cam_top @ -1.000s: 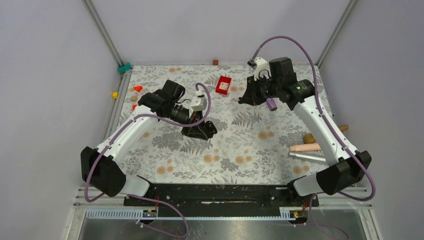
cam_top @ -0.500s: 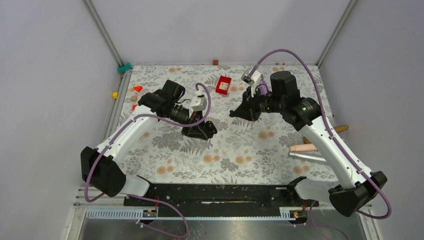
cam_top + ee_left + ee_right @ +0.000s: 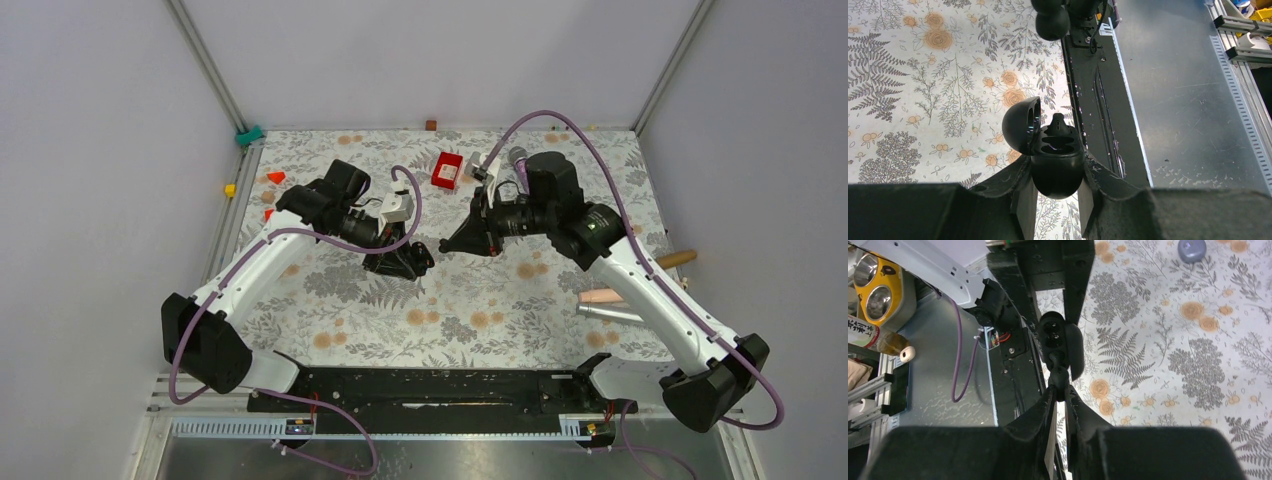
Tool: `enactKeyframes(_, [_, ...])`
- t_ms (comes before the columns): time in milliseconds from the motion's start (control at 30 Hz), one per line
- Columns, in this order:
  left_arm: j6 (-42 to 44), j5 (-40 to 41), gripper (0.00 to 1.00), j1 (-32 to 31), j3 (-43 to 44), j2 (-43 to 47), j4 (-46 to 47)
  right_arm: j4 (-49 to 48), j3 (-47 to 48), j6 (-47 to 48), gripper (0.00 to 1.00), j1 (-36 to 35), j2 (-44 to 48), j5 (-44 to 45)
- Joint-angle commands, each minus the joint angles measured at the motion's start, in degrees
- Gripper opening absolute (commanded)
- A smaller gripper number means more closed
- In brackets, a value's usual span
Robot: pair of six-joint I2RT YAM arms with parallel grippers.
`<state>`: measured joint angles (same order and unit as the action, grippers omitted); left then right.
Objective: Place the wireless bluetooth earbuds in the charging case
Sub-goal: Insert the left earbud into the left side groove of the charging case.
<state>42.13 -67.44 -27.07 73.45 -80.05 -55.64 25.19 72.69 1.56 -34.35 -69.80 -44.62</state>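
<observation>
Above floral tablecloth [image 3: 480, 300], left pincer [image 3: 1057, 172] clamps open black case [image 3: 1057, 157]; right pincer [image 3: 1060, 392] pinches earbud [image 3: 1060, 376].

earbud [image 3: 1058, 121] just short of charging case [image 3: 1057, 167], over table [image 3: 923, 100]

Floral table [image 3: 480, 320] (fern print) carries a red box [image 3: 447, 170].

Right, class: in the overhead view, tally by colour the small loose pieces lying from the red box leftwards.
Red: 3, box, wedge, chip
Yellow cube: 1
Teal piece: 1
Brown cube: 1
Total: 6
</observation>
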Motion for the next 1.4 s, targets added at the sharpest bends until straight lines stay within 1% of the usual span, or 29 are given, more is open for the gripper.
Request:
enactKeyframes(0, [0.72,-2.17,0.0,-0.21,-0.33,0.34,0.94,-4.3,0.65,-1.21,0.16,-1.77,0.42,-2.16])
enactKeyframes(500, [0.59,-2.69,0.0,-0.19,-0.28,-0.37,0.94,-3.14,1.56,0.58,0.16,-6.61,-1.55,2.78])
enactKeyframes(1367, [-0.2,-4.21,0.0,-1.81,-0.21,-2.17,0.89,-2.31,1.91,5.03,0.18,-10.7,-3.15,12.22])
